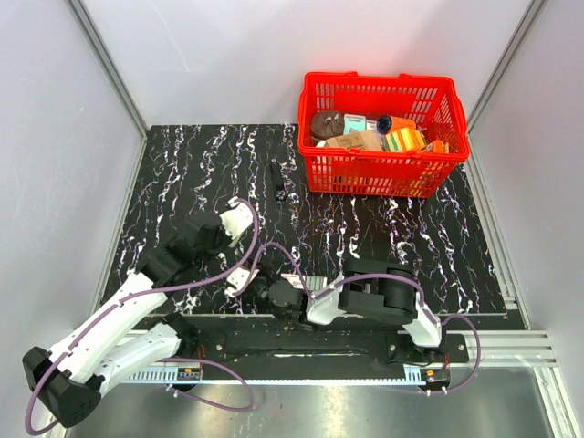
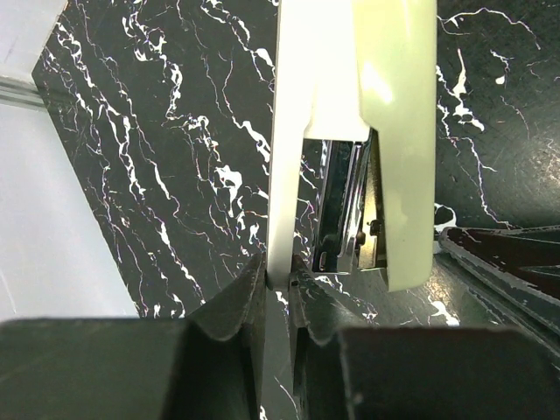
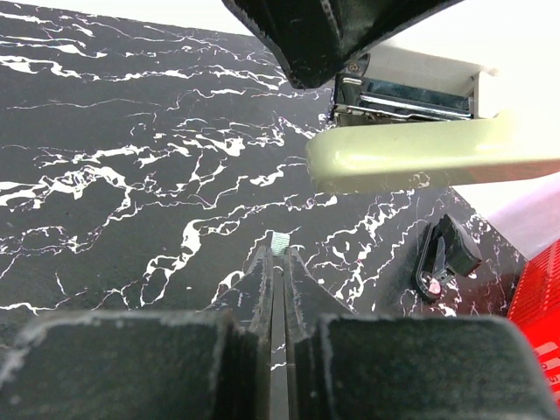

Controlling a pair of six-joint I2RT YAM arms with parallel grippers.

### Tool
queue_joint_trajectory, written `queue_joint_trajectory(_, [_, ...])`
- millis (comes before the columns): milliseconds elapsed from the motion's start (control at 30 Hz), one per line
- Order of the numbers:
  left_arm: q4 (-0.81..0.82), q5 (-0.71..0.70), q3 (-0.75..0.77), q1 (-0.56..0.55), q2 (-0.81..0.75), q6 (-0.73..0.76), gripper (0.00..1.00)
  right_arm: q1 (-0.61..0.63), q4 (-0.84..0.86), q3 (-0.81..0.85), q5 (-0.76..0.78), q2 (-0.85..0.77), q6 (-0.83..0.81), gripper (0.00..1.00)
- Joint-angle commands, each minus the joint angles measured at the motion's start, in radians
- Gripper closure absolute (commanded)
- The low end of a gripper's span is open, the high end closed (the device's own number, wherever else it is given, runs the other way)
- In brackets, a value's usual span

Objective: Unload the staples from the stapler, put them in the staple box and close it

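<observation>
The cream stapler [image 1: 239, 219] is held up over the black marbled table, hinged open. My left gripper [image 2: 280, 276] is shut on one thin cream arm of the stapler [image 2: 394, 131]. The metal magazine [image 2: 350, 210] shows between the two cream halves. In the right wrist view the stapler [image 3: 437, 157] hangs at the upper right, with a left finger [image 3: 332, 35] on it. My right gripper [image 3: 280, 258] sits lower, near the table, and is shut on a small silvery strip of staples [image 3: 280, 242] that sticks out of its tips. From above, the right gripper [image 1: 251, 285] lies just in front of the stapler.
A red basket [image 1: 383, 173] full of groceries stands at the back right, and its corner [image 3: 538, 306] shows in the right wrist view. A small black object [image 1: 278, 180] lies left of the basket, also seen at the right [image 3: 446, 254]. White walls enclose the table.
</observation>
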Motion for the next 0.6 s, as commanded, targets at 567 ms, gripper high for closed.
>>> queue_joint_trajectory(567, [0.033, 0.14, -0.007, 0.147, 0.111, -0.137, 1.0, 0.027, -0.239, 0.022, -0.178, -0.114, 0.484, 0.86])
